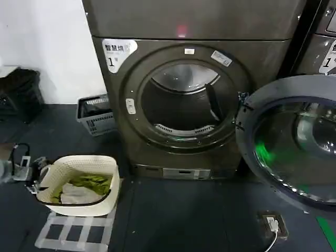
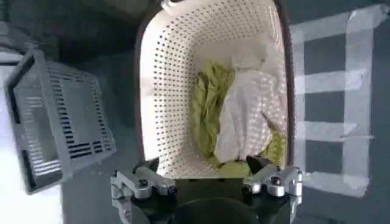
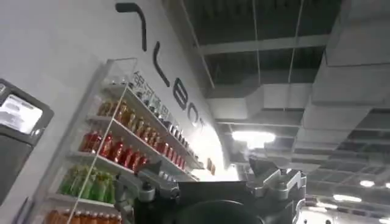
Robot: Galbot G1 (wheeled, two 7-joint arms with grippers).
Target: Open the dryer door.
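The dryer is a dark grey-bronze front-loader with a white "1" sticker and a small red light. Its round drum opening is uncovered. The dryer door, a big dark-glass porthole in a wide ring, stands swung out to the right on its hinge. My left gripper hangs low at the far left, beside a white laundry basket; in the left wrist view the left gripper is open with nothing between its fingers. My right gripper points up at the ceiling, open and empty.
The white perforated basket holds green and white cloth, next to a taped grid on the floor. A grey crate sits left of the dryer. A second machine stands at right. A floor socket lies under the door.
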